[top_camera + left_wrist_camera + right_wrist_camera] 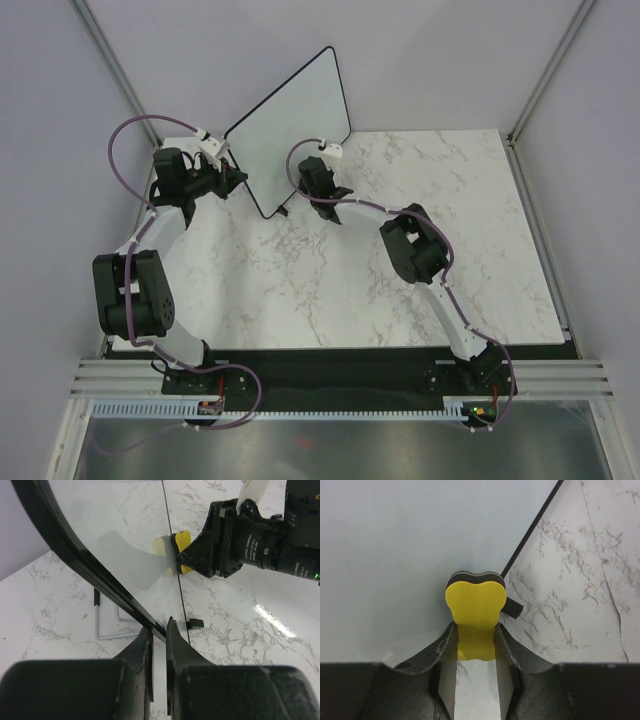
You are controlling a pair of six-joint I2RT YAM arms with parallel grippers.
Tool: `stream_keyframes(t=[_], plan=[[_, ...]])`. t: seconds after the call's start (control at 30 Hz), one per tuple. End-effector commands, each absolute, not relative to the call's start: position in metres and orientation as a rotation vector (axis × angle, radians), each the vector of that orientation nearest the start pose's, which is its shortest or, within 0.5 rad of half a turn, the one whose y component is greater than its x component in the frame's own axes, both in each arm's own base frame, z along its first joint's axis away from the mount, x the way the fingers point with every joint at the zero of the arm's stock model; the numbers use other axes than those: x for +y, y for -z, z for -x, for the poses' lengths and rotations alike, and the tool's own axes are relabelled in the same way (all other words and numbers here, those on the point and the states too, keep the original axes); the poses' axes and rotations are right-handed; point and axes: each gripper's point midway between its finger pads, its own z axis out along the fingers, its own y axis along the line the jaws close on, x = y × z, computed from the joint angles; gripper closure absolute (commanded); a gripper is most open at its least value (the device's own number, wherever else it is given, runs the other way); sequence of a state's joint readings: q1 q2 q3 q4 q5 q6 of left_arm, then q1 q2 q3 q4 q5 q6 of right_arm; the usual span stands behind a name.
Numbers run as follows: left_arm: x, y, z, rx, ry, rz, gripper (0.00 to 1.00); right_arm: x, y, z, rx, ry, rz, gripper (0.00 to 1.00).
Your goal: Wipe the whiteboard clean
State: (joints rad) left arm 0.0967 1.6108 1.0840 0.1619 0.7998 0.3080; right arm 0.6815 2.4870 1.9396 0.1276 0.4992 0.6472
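Whiteboard [290,130]: stands up on table [400,260], abt 11 o'clock.
Left gripper [159,628]: pinched tight on board's edge, prob. so it won't tip.
Right gripper [476,632]: squeezes yellow eraser [476,600], flat vs. board, ready to rub.

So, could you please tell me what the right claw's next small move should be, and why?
Probably sweep the yellow eraser across the whiteboard: the right claw holds it at the board's edge, and the left claw clamps the rim.
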Motion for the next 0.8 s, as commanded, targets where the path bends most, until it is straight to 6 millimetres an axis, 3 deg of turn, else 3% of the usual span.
stream_keyframes(t=[0.0, 0.07, 0.17, 0.43, 0.6, 0.63, 0.77], plan=[[-0.040, -0.150, -0.469, 1.816, 0.285, -0.748, 0.98, 0.401, -0.038, -0.540, 2.012, -0.395, -0.243, 1.00], [-0.041, -0.150, -0.468, 1.814, 0.286, -0.749, 0.98, 0.397, -0.034, -0.539, 2.013, -0.382, -0.271, 1.00], [-0.040, -0.151, -0.466, 1.811, 0.281, -0.752, 0.98, 0.394, -0.044, -0.545, 1.980, -0.377, -0.289, 1.00], [-0.041, -0.149, -0.467, 1.814, 0.280, -0.757, 0.98, 0.381, -0.106, -0.581, 1.855, -0.416, -0.362, 1.00], [-0.040, -0.151, -0.467, 1.810, 0.278, -0.753, 0.98, 0.372, -0.112, -0.598, 1.830, -0.410, -0.404, 1.00], [-0.040, -0.151, -0.467, 1.809, 0.277, -0.755, 0.98, 0.372, -0.122, -0.603, 1.811, -0.424, -0.413, 1.00], [-0.039, -0.150, -0.467, 1.812, 0.272, -0.754, 0.98, 0.377, -0.119, -0.608, 1.815, -0.425, -0.405, 1.00]])
